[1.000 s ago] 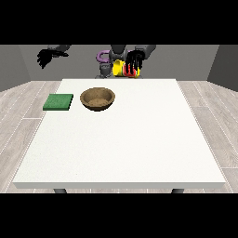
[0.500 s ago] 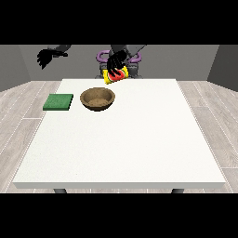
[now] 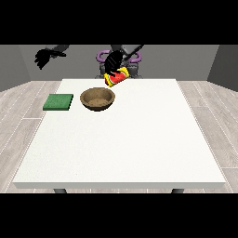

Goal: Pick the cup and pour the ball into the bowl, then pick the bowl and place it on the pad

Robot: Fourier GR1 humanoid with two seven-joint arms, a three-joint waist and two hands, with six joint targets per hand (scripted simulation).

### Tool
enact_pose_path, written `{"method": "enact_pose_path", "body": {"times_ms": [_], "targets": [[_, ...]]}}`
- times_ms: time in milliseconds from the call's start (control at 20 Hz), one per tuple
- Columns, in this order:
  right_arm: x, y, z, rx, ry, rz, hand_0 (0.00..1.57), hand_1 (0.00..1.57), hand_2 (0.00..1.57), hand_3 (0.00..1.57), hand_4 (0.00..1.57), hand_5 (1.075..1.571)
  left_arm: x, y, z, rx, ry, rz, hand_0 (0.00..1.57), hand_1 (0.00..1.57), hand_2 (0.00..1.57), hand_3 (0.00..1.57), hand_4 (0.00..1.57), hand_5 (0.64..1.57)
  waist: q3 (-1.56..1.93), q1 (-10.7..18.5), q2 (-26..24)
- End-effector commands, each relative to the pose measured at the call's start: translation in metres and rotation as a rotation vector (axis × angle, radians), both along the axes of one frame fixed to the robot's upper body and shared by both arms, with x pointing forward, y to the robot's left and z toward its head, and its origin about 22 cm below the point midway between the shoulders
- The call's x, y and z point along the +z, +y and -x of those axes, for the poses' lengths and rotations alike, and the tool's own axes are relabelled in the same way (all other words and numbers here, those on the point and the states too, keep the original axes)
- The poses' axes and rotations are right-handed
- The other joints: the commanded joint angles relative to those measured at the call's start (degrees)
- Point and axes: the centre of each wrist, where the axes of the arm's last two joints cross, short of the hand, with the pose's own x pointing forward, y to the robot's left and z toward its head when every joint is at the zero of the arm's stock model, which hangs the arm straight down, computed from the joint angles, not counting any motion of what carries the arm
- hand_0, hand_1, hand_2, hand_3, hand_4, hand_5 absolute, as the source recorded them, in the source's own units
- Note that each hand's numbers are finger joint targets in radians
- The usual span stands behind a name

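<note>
A yellow cup (image 3: 117, 77) hangs tilted in the air just above the far right rim of the brown bowl (image 3: 97, 98). The hand at the view's right (image 3: 113, 61) is curled round the cup from above. A red ball shows in the cup, none in the bowl. The bowl rests on the white table (image 3: 125, 139) near its far edge. A flat green pad (image 3: 58, 102) lies left of the bowl. The hand at the view's left (image 3: 43, 56) hangs raised beyond the table's far left corner, holding nothing, its fingers drooping.
The robot's torso with purple shoulders (image 3: 119, 58) stands behind the table's far edge. The table's wide near half spreads white toward the camera. Grey plank floor (image 3: 18, 107) surrounds it.
The hand at the view's right has carried the cup leftward and down toward the bowl and tilted it over. The other hand, the bowl and the pad have stayed put.
</note>
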Motion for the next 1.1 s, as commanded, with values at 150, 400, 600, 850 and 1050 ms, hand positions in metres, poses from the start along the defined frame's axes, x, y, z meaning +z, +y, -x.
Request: {"method": "enact_pose_path", "body": {"times_ms": [150,400,600,850,1050], "targets": [[-0.016,0.017,0.003,-0.066,0.102,-0.026,0.0,0.0,0.0,0.0,0.22,1.565,0.038,0.021,-0.015,0.101,0.052,0.595,1.5,1.5,1.57,1.57,1.57,1.092,-0.48,5.87,-1.99],[-0.008,0.009,0.003,-0.115,0.073,-0.023,0.0,0.0,0.0,0.0,0.22,1.565,0.03,0.043,-0.01,0.242,0.121,1.199,1.17,1.17,1.44,1.27,1.46,1.17,-0.72,8.03,0.07],[-0.009,0.042,-0.014,-0.065,0.031,-0.063,0.0,0.0,0.0,0.0,0.35,1.568,0.016,0.067,0.003,0.313,0.172,1.668,0.0,0.0,0.0,0.0,0.63,1.569,-1.58,7.0,5.92],[0.001,0.075,-0.034,-0.074,-0.043,-0.067,0.0,0.0,0.0,0.0,0.29,1.57,0.008,0.088,0.022,0.17,0.305,2.03,0.0,0.0,0.0,0.0,0.0,1.556,-1.0,7.79,10.03],[-0.01,0.114,-0.04,-0.153,-0.002,-0.084,0.0,0.0,0.0,0.0,0.21,1.571,-0.003,0.095,0.041,-0.02,0.492,2.153,0.0,0.0,0.0,0.0,0.0,1.565,-0.37,11.47,9.88]]}}
